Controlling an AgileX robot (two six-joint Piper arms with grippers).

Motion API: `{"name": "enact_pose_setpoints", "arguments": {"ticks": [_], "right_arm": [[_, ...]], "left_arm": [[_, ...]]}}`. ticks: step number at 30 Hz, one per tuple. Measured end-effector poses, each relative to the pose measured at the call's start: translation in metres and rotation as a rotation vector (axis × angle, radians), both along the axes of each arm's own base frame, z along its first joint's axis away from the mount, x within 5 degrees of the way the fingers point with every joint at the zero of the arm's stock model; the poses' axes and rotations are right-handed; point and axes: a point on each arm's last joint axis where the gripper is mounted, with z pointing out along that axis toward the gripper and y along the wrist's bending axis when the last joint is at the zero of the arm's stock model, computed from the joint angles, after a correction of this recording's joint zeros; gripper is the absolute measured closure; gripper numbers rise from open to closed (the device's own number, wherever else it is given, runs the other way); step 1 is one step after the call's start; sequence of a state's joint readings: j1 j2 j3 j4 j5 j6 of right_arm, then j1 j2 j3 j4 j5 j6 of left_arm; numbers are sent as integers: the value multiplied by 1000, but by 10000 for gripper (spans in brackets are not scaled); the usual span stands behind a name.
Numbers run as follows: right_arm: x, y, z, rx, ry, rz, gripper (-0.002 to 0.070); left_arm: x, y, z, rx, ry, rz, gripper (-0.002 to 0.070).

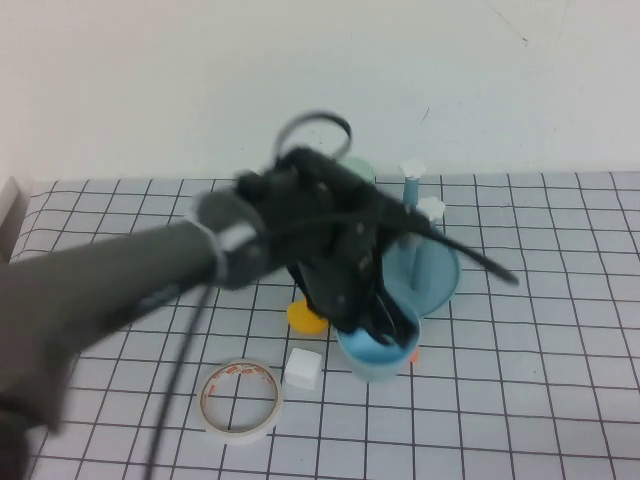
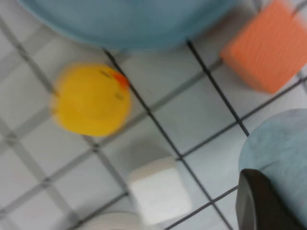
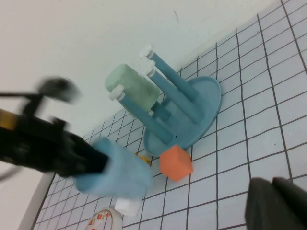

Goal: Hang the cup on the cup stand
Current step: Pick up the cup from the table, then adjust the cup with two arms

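My left gripper (image 1: 388, 322) is shut on the rim of the light sky-blue cup (image 1: 374, 356), just in front of the cup stand (image 1: 436, 272). In the right wrist view the cup (image 3: 114, 175) hangs tilted on its side from the left gripper (image 3: 88, 160), next to the teal stand (image 3: 201, 108) with its white-capped blue pegs. One dark finger (image 2: 259, 206) lies against the cup wall (image 2: 280, 153) in the left wrist view. My right gripper (image 3: 280, 203) is shut and empty, well above the grid mat away from the stand; it does not show in the high view.
A pale green cup (image 3: 132, 87) sits over one peg of the stand. A yellow duck (image 1: 305, 317), a white cube (image 1: 302, 368), an orange cube (image 3: 175, 163) and a tape roll (image 1: 240, 399) lie on the mat near the cup. A wall runs behind the table.
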State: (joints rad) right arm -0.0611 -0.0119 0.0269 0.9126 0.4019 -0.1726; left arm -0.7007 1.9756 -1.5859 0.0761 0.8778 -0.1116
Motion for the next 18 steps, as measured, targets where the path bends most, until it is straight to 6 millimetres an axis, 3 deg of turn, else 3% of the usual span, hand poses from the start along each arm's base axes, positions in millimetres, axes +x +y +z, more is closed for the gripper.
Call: {"name": "enact_pose_setpoints", "arguments": {"ticks": [5,9,13,18], "right_arm": [[0,0,0,0,1,2,665],[0,0,0,0,2,3,665],[-1,2,-1,8,16,23,665],[-2,5,-1,37,29,45,665]], "left_arm": [[-23,24,67,-62,-166,-31,663],[-58,54,109,-143,-284,-49,664],[-96,84,123,-228,-386,-62,664],[-136,116,125,-365,-562,-89,664]]}}
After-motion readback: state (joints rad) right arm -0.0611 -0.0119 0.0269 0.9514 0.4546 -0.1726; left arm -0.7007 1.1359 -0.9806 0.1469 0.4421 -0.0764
